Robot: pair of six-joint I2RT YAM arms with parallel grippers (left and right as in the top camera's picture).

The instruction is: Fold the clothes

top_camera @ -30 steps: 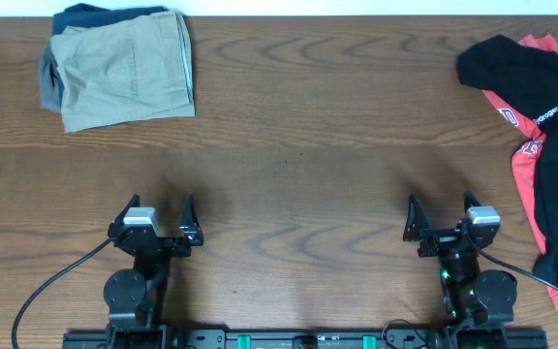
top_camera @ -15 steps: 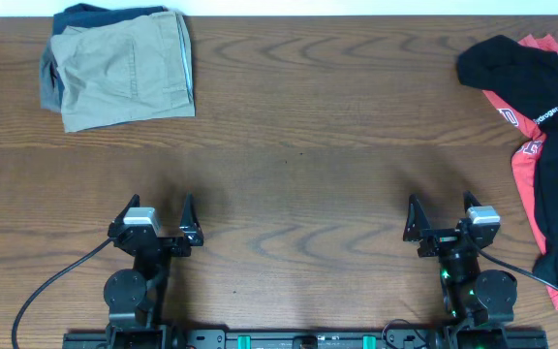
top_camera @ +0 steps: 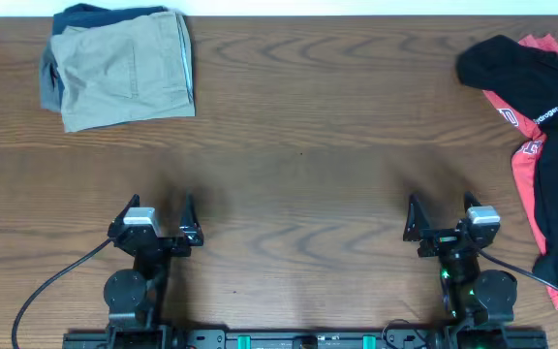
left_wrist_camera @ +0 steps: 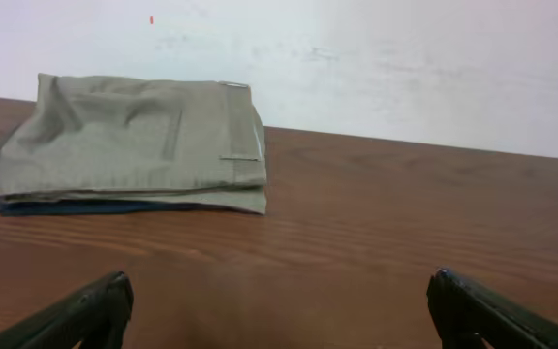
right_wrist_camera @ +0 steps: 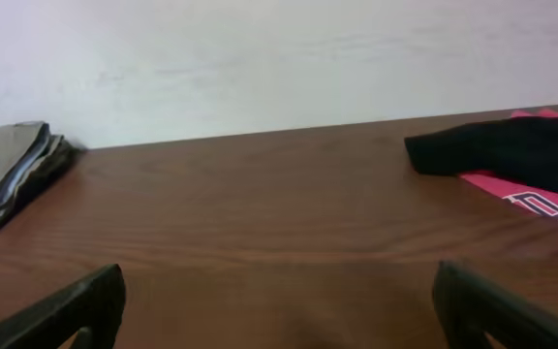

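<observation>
Near left edge of the table (top_camera: 298, 145): left gripper (top_camera: 158, 209), jaws spread wide, nothing between them, bare wood under and ahead. Same in the left wrist view: left gripper (left_wrist_camera: 279, 301) with dark fingertips (left_wrist_camera: 100, 301) far apart at the bottom corners, clear of any cloth. A black cable (top_camera: 46, 291) looping off to the left of its base.

Near right: right gripper (top_camera: 440, 211), likewise wide open and empty, bare wood between the fingers in the right wrist view (right_wrist_camera: 279, 296).

Far left corner, well apart from both grippers: khaki shorts (top_camera: 124, 68), folded into a flat, roughly square packet, waistband edge to the right, stitched pocket on top. Seen low from the left wrist as a neat stack (left_wrist_camera: 129, 136) close to the pale wall (left_wrist_camera: 405, 58). Directly beneath, touching, navy shorts (top_camera: 95, 12), only a dark strip showing along the far and left sides (left_wrist_camera: 66, 206).

Far right to near right edge: black and red sportswear (top_camera: 521, 68), unfolded, crumpled, black over red, trailing down just beside the right arm's base; possibly more than one garment, hard to separate. From the right wrist, a black fold over red (right_wrist_camera: 502, 145) at far right.

Open wood between grippers and both piles, nothing across the way.
</observation>
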